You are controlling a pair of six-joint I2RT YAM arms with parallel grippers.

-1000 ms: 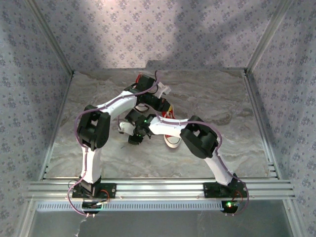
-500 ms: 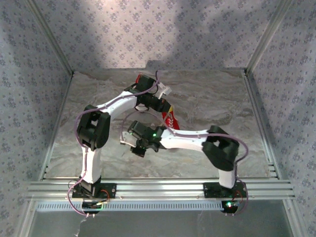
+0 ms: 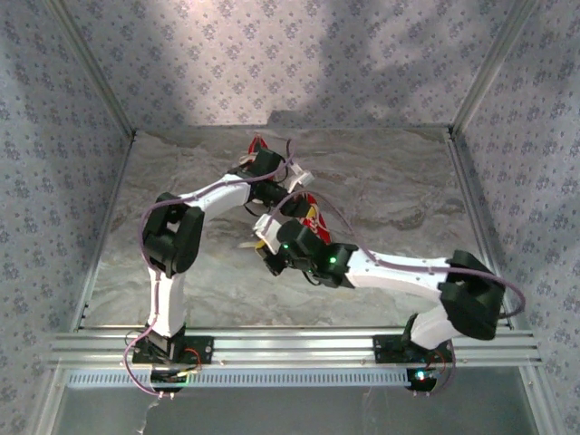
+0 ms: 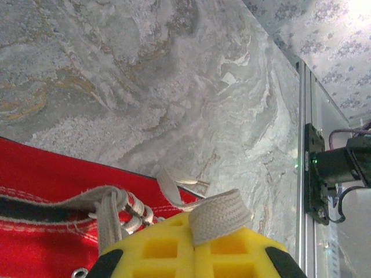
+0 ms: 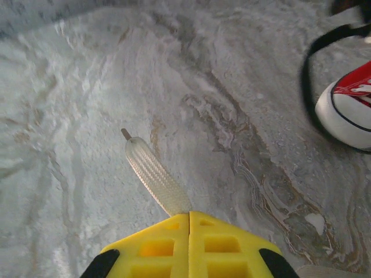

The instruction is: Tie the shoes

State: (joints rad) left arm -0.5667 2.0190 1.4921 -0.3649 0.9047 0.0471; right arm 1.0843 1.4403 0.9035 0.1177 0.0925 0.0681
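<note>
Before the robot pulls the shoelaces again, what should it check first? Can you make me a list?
1. Left gripper shut on the white lace: ok.
2. Right gripper shut on the lace end: ok.
3. Lace tip poking free past that gripper, above the table: ok.
4. Red shoe sitting on the table, not lifted: ok, as far as the toe cap tells.
5. Both held laces belong to the same shoe: cannot tell.
6. Knot made yet: cannot tell, because the arms cover the shoe from above.
</note>
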